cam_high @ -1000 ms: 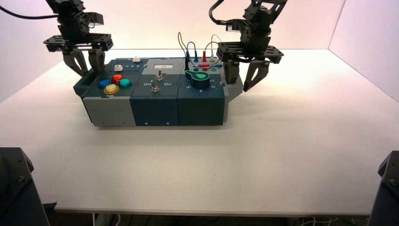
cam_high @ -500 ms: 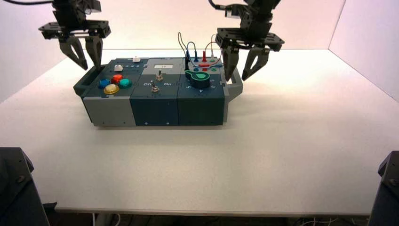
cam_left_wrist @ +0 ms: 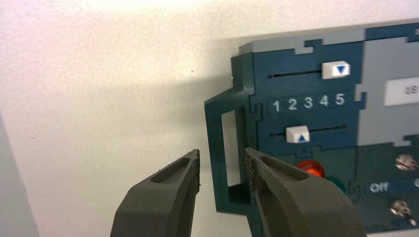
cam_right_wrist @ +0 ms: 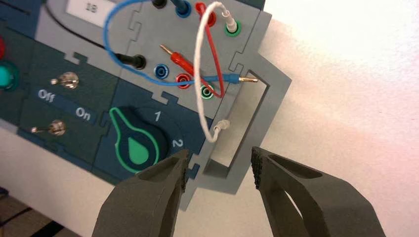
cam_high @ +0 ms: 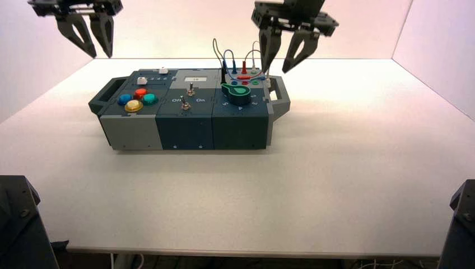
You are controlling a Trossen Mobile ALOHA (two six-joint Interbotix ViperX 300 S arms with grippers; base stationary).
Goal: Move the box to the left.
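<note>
The box [cam_high: 185,120] stands on the table, left of the middle, with its coloured buttons [cam_high: 134,100], toggle switches, green dial [cam_high: 235,92] and looped wires [cam_high: 238,59] facing up. My left gripper [cam_high: 99,53] hangs open high above the box's teal left handle [cam_high: 103,95]. In the left wrist view that handle [cam_left_wrist: 213,143] shows far below between the fingertips of the left gripper [cam_left_wrist: 222,155]. My right gripper [cam_high: 274,68] is open above the grey right handle [cam_high: 282,98]. The right wrist view shows that handle [cam_right_wrist: 269,103] below the right gripper [cam_right_wrist: 220,163]. Neither holds anything.
The white table [cam_high: 336,179] runs wide to the right of the box and in front of it, with less room on its left. Walls close in the back and sides. Dark robot base parts [cam_high: 17,224] sit at both front corners.
Both grippers have risen from beside the box's handles to well above them, still open. The box has not moved.
</note>
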